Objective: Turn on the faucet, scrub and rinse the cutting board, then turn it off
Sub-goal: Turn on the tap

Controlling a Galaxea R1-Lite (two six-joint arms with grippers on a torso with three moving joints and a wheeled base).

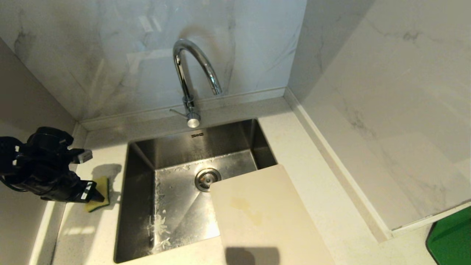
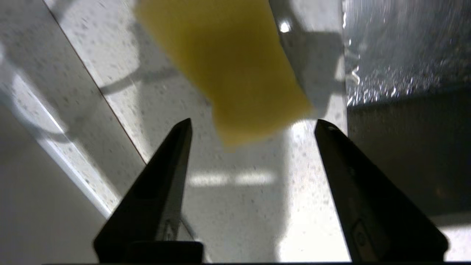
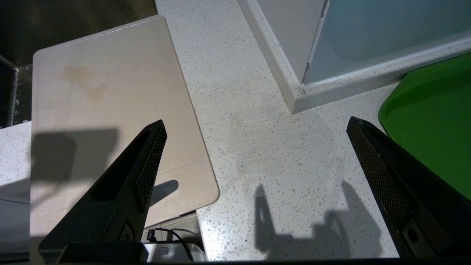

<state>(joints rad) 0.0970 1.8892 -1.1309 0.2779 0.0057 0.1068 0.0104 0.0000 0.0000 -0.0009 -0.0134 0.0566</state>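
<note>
we see the cream-beige rectangular plastic cutting board (image 1: 257, 213) lying across the steel sink's (image 1: 140, 206) right front corner, the chrome gooseneck faucet (image 1: 191, 73) behind. our left gripper (image 2: 254, 125) hovers, jaws spread, over the yellow sponge (image 2: 228, 70) on the counter; our right gripper (image 3: 257, 125) hangs wide open.

The left tool (image 1: 96, 195) is a bulky matte-black assembly with rounded housings, black cables along its side, a small grey rectangular block and white markings near its tips. Both tools end in two long, tapering black fingers (image 2: 167, 176). The right tool's (image 3: 257, 127) fingers (image 3: 149, 165) carry fine cross-hatched pads, with a screw hole near one base.
</note>
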